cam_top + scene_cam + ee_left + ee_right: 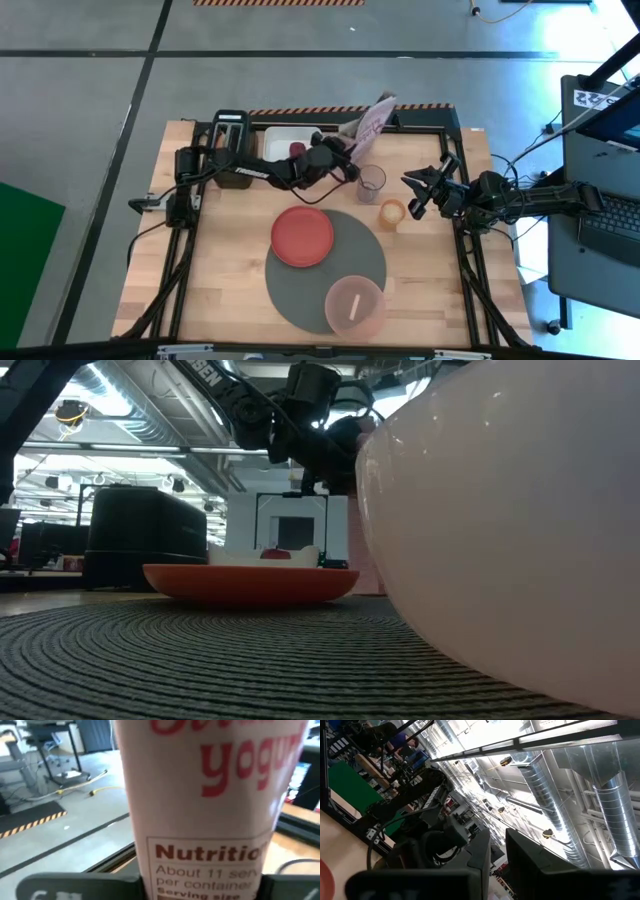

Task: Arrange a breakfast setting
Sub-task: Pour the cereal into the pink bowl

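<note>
My left gripper [345,152] reaches over the table's far middle and is shut on the pink cereal box [372,122], which fills the left wrist view [210,795]. My right gripper [422,192] is open and empty, just right of the small orange cup, which stands on the table. The red plate [302,237] and the pink see-through bowl [354,305] rest on the round dark-grey mat [325,270]. A thin pale strip shows in the bowl; I cannot tell whether it is the spoon. A dark-red fruit piece [297,150] lies in the white tub [285,138]. My left gripper pinches the cereal box between its two fingers, one on each broad face, with the narrow nutrition panel [200,870] facing the wrist. The fingers come level from the table's left. The box is tilted, its top leaning past the far edge. The bowl hides its lower end in the low view.
A clear cup [372,182] stands between the box and the small orange cup. The black toaster [230,140] stands at the far left beside the tub. Bare wood lies left of the mat and at the near right. In the low view the bowl [500,540] blocks the right half.
</note>
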You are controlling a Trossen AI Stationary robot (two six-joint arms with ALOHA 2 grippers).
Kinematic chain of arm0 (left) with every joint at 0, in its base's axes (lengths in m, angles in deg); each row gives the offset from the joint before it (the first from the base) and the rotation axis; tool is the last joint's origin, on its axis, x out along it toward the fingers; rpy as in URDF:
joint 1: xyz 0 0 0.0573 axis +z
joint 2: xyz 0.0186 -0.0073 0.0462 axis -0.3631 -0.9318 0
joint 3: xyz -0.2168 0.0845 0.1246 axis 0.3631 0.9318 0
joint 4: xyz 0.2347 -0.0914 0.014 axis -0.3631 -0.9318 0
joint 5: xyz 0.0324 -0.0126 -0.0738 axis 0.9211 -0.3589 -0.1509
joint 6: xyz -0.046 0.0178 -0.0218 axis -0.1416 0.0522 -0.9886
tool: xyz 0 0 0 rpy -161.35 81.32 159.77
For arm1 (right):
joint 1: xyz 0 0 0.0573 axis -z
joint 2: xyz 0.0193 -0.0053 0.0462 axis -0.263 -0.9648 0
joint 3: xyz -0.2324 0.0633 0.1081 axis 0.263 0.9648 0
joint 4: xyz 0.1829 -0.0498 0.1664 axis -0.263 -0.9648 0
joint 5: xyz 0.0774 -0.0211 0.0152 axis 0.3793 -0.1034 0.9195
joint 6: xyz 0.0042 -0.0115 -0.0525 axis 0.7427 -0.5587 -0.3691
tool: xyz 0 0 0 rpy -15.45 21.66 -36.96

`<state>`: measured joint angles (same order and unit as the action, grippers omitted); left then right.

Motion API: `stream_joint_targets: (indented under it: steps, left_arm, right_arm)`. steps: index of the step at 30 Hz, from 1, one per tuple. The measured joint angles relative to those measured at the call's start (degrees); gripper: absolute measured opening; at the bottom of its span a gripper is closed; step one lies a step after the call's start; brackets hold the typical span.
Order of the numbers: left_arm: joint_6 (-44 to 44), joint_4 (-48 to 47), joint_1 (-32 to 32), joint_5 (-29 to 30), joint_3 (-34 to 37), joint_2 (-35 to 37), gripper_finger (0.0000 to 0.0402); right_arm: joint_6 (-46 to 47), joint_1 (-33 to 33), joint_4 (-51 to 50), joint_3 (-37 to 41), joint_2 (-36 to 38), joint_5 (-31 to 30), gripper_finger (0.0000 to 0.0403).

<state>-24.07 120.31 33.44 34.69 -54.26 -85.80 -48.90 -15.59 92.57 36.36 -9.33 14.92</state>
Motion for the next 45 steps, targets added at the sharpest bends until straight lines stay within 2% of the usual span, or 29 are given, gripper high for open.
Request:
stream_joint_targets:
  steps: [6, 10, 19, 24, 26, 31, 36, 41, 45]
  left_arm:
    - [5.1, 5.3, -0.7, 0.4, 0.0, 0.5, 0.0071]
    - [9.3, 5.3, -1.2, 1.2, -0.3, 1.5, 0.0071]
    - [18.1, 1.7, -3.2, 4.0, -0.5, 11.2, 0.007]
    - [20.6, -9.5, -5.0, 6.6, -0.5, 19.4, 0.007]
    - [19.8, -16.3, -6.5, 10.1, -0.5, 23.1, 0.007]
    - [13.7, -35.7, -11.4, 15.2, -0.5, 33.4, 0.007]
    - [-0.7, -56.0, -19.1, 19.3, -0.5, 40.6, 0.007]
    - [-15.2, -69.0, -29.4, 28.3, 2.2, 44.6, 0.007]
    - [-26.2, -76.2, -38.4, 30.3, 4.0, 46.4, 0.007]
  right_arm:
    - [0.0, 0.0, 0.0, 0.0, 0.0, 0.0, 0.0065]
    - [0.0, 0.0, -0.1, 0.0, 0.0, 0.0, 0.0065]
    - [-0.1, 0.0, -0.9, 0.0, 0.0, -1.9, 0.0065]
    - [-0.1, 0.0, -1.1, 0.0, 0.0, -1.9, 0.0065]
    - [-0.1, 0.0, -1.5, 0.0, 0.0, -2.0, 0.0065]
    - [-0.1, 0.0, -1.8, 0.0, 0.0, -1.9, 0.0065]
    - [-0.1, 0.0, -1.9, 0.0, 0.0, -1.9, 0.0065]
    - [-0.1, 0.0, -1.8, 0.0, 0.0, -1.9, 0.0065]
    - [-0.1, 0.0, -1.7, 0.0, 0.0, -1.9, 0.0065]
